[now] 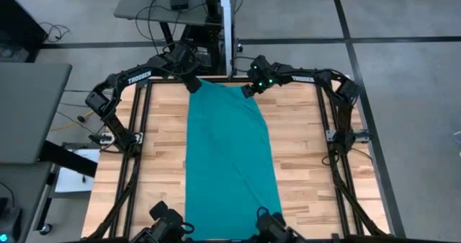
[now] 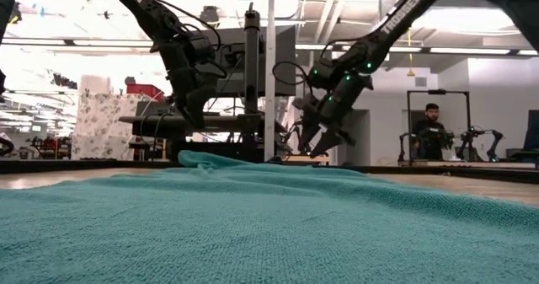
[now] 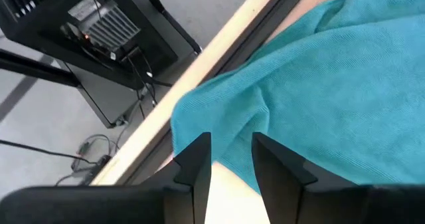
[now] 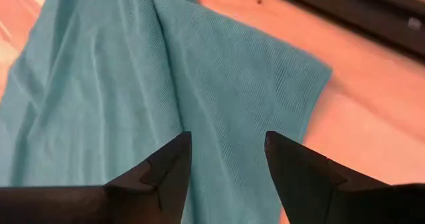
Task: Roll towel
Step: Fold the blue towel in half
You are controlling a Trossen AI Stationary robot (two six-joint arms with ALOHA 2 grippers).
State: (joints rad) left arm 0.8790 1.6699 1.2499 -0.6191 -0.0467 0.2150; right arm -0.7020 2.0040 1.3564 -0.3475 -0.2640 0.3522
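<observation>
The teal towel point(image 1: 230, 156) lies spread lengthwise on the wooden table point(image 1: 302, 156), reaching from the far edge to the near edge, with a few shallow creases. Its far-left corner point(image 3: 192, 111) is slightly rumpled and shows as a low bump point(image 2: 202, 158) in the low view. My left gripper point(image 1: 193, 86) hovers open just above that corner, fingers slanting down point(image 3: 232, 164). My right gripper point(image 1: 247, 93) hovers open over the towel's far-right corner point(image 4: 319, 71), fingers point(image 4: 229, 164) slanting down on either side of bare cloth. In the low view both grippers stand clear above the cloth.
Black frame rails point(image 1: 137, 149) run along the table's left, right and far sides. Bare wood lies on both sides of the towel. Dark mounts point(image 1: 169, 225) sit at the near edge. A person point(image 2: 431, 128) sits in the room beyond the table.
</observation>
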